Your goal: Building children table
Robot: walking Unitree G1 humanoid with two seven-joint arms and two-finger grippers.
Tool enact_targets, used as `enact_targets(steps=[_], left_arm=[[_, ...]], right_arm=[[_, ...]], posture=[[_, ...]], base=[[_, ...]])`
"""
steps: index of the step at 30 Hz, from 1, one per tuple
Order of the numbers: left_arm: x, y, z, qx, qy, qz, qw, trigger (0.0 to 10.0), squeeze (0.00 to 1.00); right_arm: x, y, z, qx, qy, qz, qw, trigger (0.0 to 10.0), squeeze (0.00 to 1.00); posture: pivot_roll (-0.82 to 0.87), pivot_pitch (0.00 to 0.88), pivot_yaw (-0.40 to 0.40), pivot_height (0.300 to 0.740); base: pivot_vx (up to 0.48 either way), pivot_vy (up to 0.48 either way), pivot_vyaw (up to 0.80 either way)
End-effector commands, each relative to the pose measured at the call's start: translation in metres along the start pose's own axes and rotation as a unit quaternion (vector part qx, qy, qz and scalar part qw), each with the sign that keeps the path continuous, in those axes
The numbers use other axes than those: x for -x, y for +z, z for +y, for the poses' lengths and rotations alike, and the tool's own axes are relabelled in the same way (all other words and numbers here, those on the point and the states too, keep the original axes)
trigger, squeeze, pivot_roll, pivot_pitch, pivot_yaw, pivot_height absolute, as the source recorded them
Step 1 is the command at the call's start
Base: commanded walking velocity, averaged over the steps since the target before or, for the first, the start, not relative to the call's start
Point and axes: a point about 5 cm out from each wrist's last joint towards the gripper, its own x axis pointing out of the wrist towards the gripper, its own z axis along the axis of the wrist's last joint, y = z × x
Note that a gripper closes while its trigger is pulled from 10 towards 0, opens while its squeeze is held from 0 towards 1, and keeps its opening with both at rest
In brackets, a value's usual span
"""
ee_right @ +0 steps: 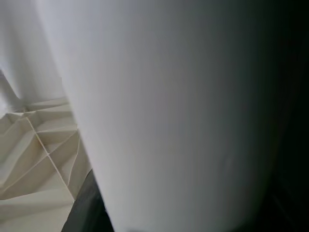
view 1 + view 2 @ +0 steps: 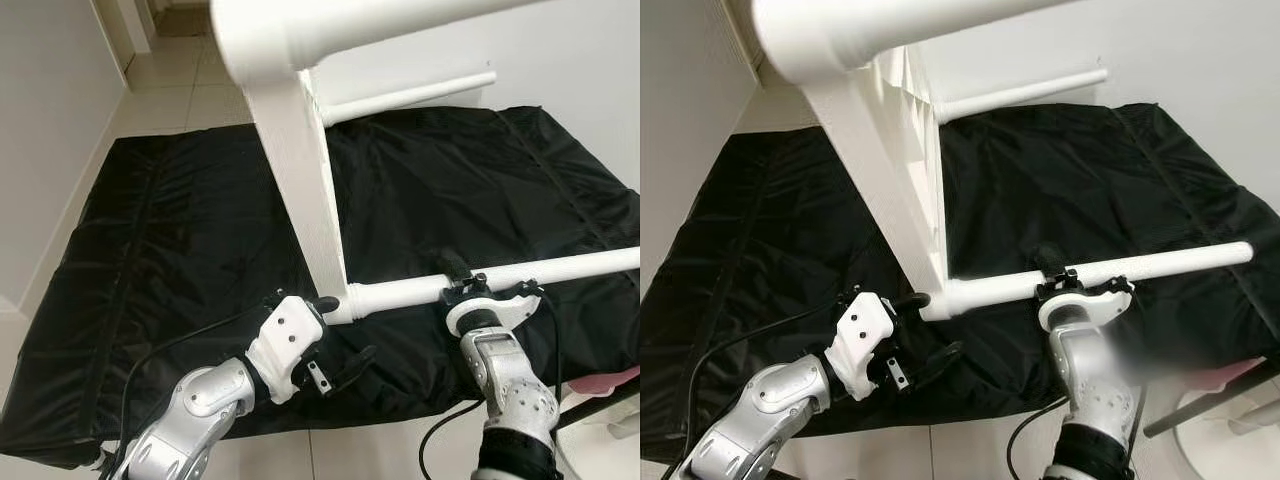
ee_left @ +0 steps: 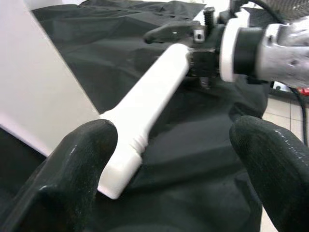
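While the tabletop [image 2: 300, 190] stands tilted on its edge on the black sheet [image 2: 150, 240], the right gripper [image 2: 487, 290] is clamped round the leg [image 2: 520, 272], a white round bar that lies level and runs from the tabletop's lower corner off to the robot's right. The leg's thick end meets the corner of the top, so the step in hand looks like fitting or screwing this leg into its socket. A second leg [image 2: 410, 95] already sticks out from the top farther back, and a third [image 2: 330, 25] crosses close over the camera.

The left gripper [image 2: 335, 335] hangs just beside the joint, near the leg's thick end but not touching it; the left wrist view shows its two fingers [image 3: 79, 159] spread wide with the leg between and beyond them. In the right wrist view the leg's white surface sits tight against the camera, which agrees with a firm hold.

Next, I judge, the leg must be turned about its own axis while the top is kept from twisting. That calls for the left gripper to brace the top or the joint, and for the right to hold the leg true to the socket, so the thread does not cross
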Motion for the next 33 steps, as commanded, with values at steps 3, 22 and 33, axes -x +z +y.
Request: enact_targets(steps=[3,22,33], left_arm=[[0.001,-0.005,-0.001,0.007,0.001,0.012,1.000,10.0,0.00],[0.005,-0.006,0.001,0.010,-0.007,0.021,1.000,10.0,0.00],[0.008,-0.006,0.002,0.011,-0.010,0.024,1.000,10.0,0.00]], right_arm=[[0.011,-0.046,-0.009,-0.095,0.006,0.047,0.994,10.0,0.00],[0.104,-0.005,-0.044,-0.065,0.044,0.024,0.997,10.0,0.00],[0.136,0.001,-0.069,-0.078,-0.004,-0.001,0.997,10.0,0.00]], posture=[[0.01,0.088,0.043,0.740],[-0.01,0.126,0.081,0.740],[-0.02,0.137,0.097,0.740]], base=[[0.000,0.000,0.00],[0.000,0.000,0.00],[0.000,0.000,0.00]])
